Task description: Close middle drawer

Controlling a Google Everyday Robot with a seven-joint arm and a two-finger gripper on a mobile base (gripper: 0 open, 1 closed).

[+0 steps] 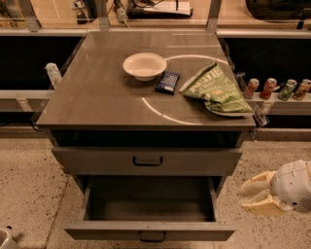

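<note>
Speckled beige terrazzo floor (pixel 29 180) across foreground. Grey metal cabinet with flat glossy top (pixel 97 92) at centre; curved light arcs reflected on it. Behind, pale wooden counter (pixel 53 12) with grey metal uprights (pixel 213 14); black recesses (pixel 24 58) below on both sides. Low pale ledge (pixel 286 104) at right carries row of four drink cans (pixel 268 87). Warm, dim lighting. Cream gripper (pixel 255 197) low at right, over floor, beside cabinet.
</note>
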